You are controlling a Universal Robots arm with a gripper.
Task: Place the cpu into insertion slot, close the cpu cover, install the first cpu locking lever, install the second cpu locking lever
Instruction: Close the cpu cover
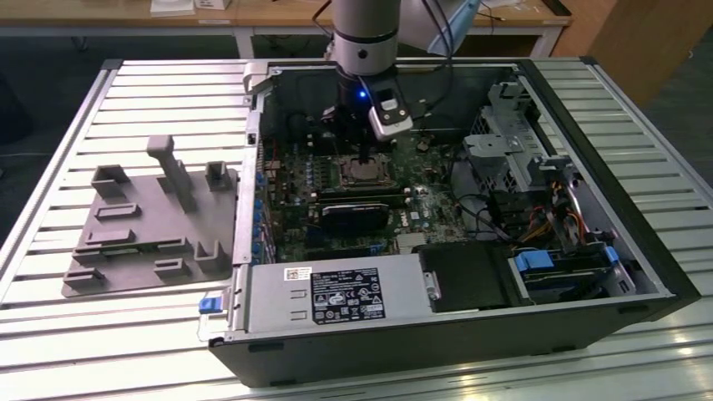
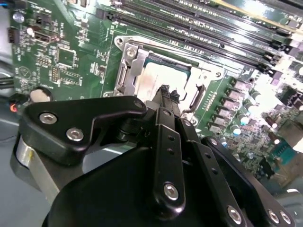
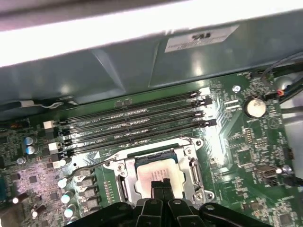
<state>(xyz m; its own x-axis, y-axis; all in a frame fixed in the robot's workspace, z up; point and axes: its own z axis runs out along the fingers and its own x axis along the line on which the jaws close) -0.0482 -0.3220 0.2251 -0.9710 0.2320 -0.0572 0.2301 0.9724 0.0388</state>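
Cpu (image 3: 158, 170) lies partly hidden behind the closed jaws.

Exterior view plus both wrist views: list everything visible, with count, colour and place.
silver slatted metal table: one, the work surface.
black computer case: one, lying open on table.
grey moulded fixture block: one, exterior view's left of case.
green motherboard: one, inside case.
pale silvery square cpu: one, mid-motherboard.
silver metal cpu cover: one, lying around cpu.
long black memory slots: eight, four on each side of cpu cover.
silver labelled power supply box: one, at case edge.
black gripper: one, shut, tips over cpu.
silver-grey robot arm: one, above case.
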